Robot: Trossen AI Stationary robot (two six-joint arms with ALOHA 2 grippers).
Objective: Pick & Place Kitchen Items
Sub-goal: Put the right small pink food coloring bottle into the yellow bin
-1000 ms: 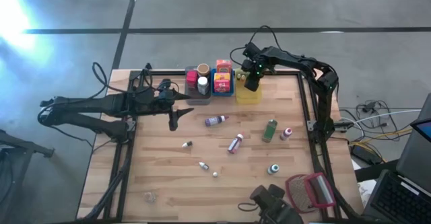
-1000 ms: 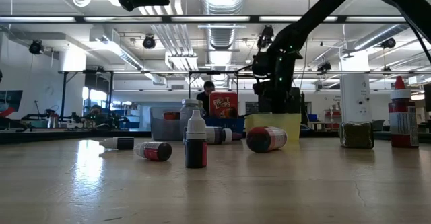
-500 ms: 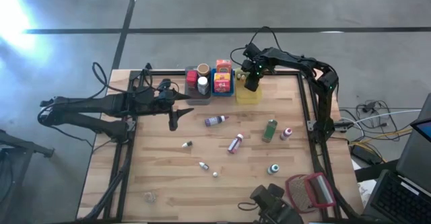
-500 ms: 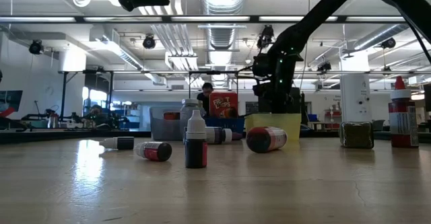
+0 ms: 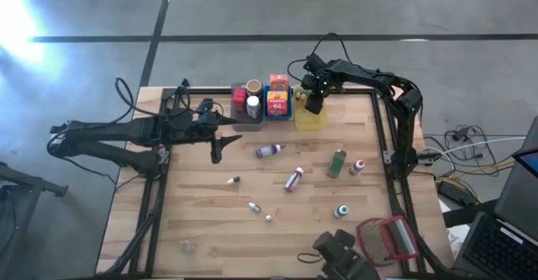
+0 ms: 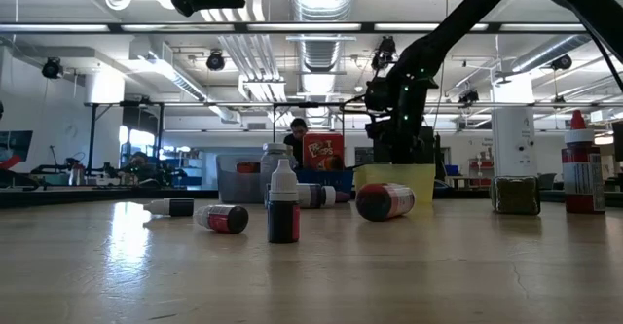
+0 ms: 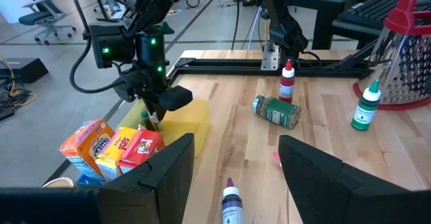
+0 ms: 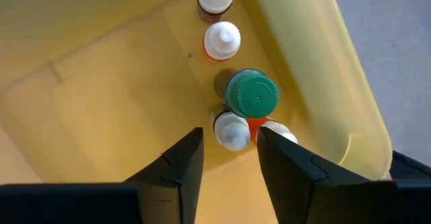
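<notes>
Several small bottles (image 8: pixel 232 39) already stand in the yellow bin (image 5: pixel 309 116) at the tabletop's (image 5: pixel 210 221) far edge; your right hand (image 8: pixel 229 158) hangs over them, fingers parted, gripping nothing; lift straight up so neither finger clips the green-capped bottle (image 8: pixel 251 95); left hand (image 7: pixel 236 163) waits open, far left.
</notes>
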